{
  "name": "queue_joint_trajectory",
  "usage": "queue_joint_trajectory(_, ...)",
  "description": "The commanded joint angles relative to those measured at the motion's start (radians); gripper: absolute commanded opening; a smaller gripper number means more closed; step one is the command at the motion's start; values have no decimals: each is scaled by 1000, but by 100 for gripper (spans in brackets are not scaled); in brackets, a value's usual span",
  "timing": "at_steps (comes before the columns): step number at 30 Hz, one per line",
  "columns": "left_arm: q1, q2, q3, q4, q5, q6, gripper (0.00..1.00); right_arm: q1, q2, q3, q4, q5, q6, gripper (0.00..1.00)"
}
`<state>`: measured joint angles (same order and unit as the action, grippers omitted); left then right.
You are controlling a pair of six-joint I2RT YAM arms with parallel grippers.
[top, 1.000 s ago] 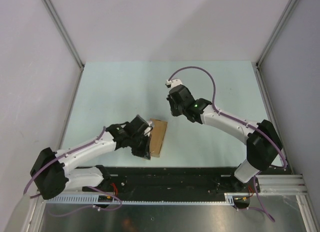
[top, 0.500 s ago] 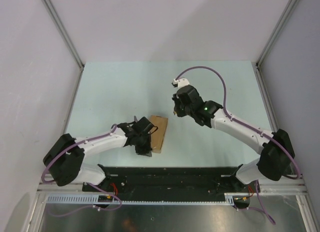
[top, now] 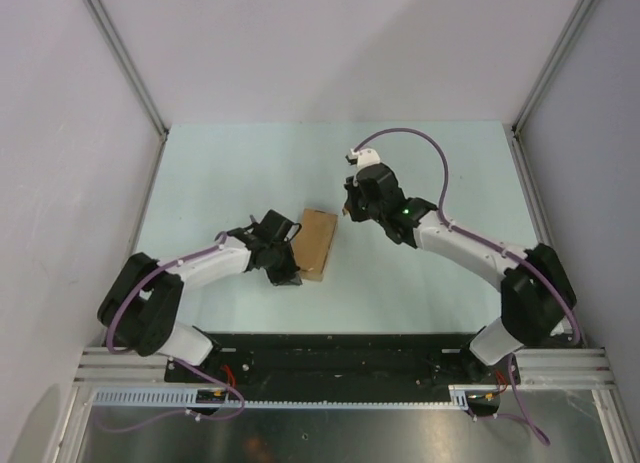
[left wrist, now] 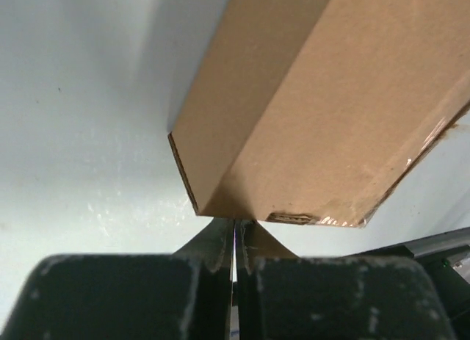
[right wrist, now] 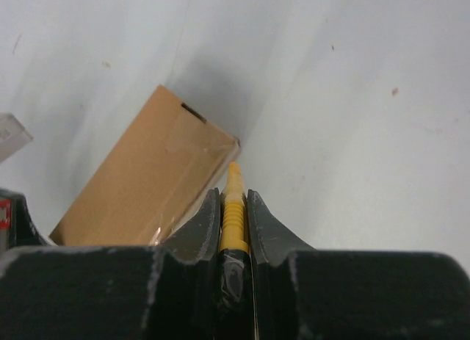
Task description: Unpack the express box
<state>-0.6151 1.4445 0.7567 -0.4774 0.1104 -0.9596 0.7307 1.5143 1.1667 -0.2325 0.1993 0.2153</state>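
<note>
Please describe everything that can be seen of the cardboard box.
The box is a small, flat, rectangular carton of plain brown cardboard. It is closed, with clear glossy tape over one end edge and a small slot at the other end. It sits near the middle of the pale table, turned slightly askew. The shut left gripper has its tips at the near left corner; contact cannot be told. The right gripper holds a yellow tool that points at the far right corner, still some way above it.
</note>
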Motion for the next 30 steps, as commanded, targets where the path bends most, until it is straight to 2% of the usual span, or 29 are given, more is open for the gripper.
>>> queue_joint_trajectory(1,46,45,38,23,81,96,0,-28,116,31,264,-35,4,0)
queue_joint_trajectory(5,60,79,49,23,72,156,0,-36,243,77,367,-8,-20,0)
queue_joint_trajectory(9,89,65,44,23,98,191,0,-36,328,152,360,12,-56,0)
queue_joint_trajectory(15,104,62,41,23,112,188,0,-40,311,162,331,23,-88,0)
queue_joint_trajectory(19,106,70,47,25,132,156,0,-40,241,160,309,42,-93,0)
queue_joint_trajectory(22,104,57,47,25,123,128,0,-39,211,162,353,37,-108,0)
queue_joint_trajectory(30,95,24,39,29,63,48,0,-68,334,203,348,-50,-103,0)
